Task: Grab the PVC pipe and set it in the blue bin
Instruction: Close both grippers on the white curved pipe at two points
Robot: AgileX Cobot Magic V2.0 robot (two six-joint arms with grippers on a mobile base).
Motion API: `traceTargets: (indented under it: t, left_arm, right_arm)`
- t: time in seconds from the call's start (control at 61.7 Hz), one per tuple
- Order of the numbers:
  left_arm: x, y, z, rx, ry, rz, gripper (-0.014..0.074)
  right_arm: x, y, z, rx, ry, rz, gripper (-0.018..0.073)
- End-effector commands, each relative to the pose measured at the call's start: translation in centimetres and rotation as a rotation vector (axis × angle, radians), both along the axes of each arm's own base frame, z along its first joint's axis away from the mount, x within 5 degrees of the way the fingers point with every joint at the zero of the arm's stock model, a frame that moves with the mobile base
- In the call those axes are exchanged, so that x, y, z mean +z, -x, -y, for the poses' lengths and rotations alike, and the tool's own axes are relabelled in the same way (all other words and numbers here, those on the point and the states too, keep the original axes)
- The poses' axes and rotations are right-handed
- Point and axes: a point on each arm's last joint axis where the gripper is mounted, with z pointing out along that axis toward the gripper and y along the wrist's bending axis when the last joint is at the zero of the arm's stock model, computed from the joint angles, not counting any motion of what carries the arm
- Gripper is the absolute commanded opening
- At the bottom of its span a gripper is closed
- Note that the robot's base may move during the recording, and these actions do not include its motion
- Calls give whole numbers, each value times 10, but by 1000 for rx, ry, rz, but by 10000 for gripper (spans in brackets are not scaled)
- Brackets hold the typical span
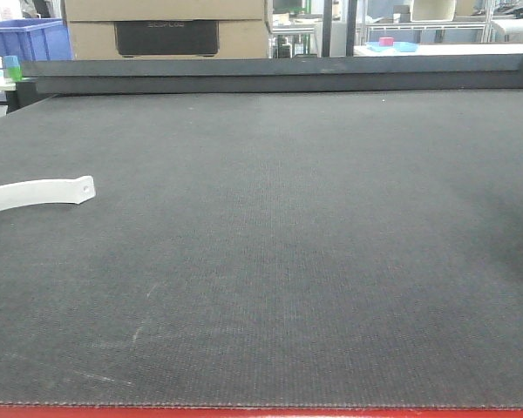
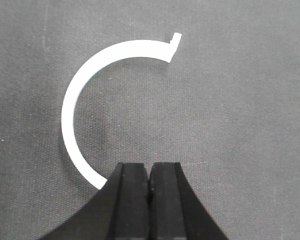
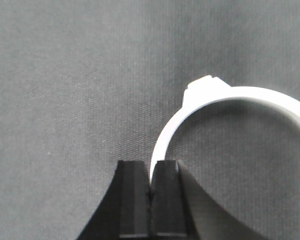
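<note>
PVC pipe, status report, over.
Left tool shut beside white PVC arc. Right tool shut at second arc end, grip unclear. Blue bin far back left. Nothing blocking.

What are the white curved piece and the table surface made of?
White curved piece: likely rigid plastic, perhaps PVC; smooth matte white, even colour, thin strip holding its curve. Table surface: dark grey mat, woven fabric or textured rubber; fine weave grain, no gloss. Neither is certain.

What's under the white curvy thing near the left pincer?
Only grey mat shows under the white curved piece. Its lower end is hidden behind the shut left pincer.
</note>
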Motion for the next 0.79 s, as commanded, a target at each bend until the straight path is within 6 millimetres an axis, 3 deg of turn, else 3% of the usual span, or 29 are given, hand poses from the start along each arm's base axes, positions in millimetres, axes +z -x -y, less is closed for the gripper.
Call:
traceTargets:
  t: [0.0, 0.227, 0.389, 0.47, 0.632, 0.778]
  left_arm:
    - [3, -1, 2, 0, 16, 10, -111]
    - [3, -1, 2, 0, 16, 10, -111]
    - [3, -1, 2, 0, 16, 12, -111]
    - [3, -1, 2, 1, 16, 14, -111]
    - [2, -1, 2, 0, 16, 10, -111]
    - [2, -1, 2, 0, 16, 10, -111]
  right_arm:
    - [2, -8, 1, -84, 81, -41, -136]
    - [5, -25, -19, -164, 60, -73, -138]
    - [-8, -35, -22, -198, 66, -122, -126]
    - [-15, -36, -21, -221, 82, -161, -58]
    - [-22, -39, -21, -226, 92, -179, 189]
    - [-31, -43, -22, -233, 96, -196, 209]
